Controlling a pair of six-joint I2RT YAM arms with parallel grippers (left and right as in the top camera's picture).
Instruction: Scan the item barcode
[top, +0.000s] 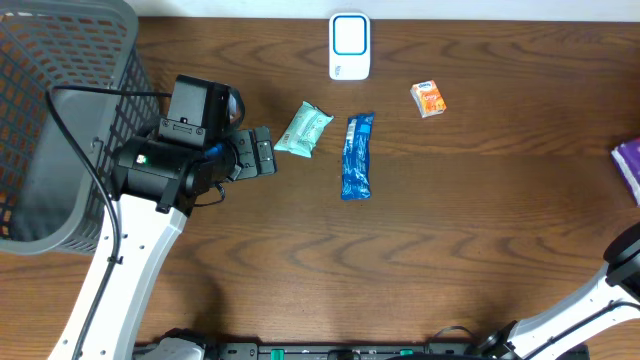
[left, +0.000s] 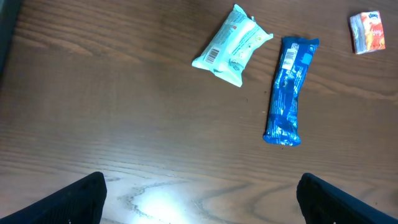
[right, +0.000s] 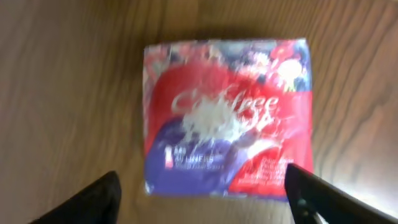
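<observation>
A white scanner (top: 349, 46) stands at the table's far middle. In front of it lie a mint green packet (top: 303, 129) (left: 231, 46) showing a barcode, a long blue packet (top: 357, 156) (left: 289, 90) and a small orange packet (top: 428, 98) (left: 367, 31). My left gripper (top: 262, 152) (left: 202, 208) is open just left of the green packet, with nothing between its fingers. A red and purple liner pack (right: 227, 115) (top: 630, 165) lies flat at the table's right edge. My right gripper (right: 205, 205) hangs open over the pack's near edge, its fingers wide apart.
A grey mesh basket (top: 60, 120) fills the far left corner, beside the left arm's wrist. Only part of the right arm (top: 620, 275) shows in the overhead view, at the lower right corner. Bare wood lies between the packets and the front edge.
</observation>
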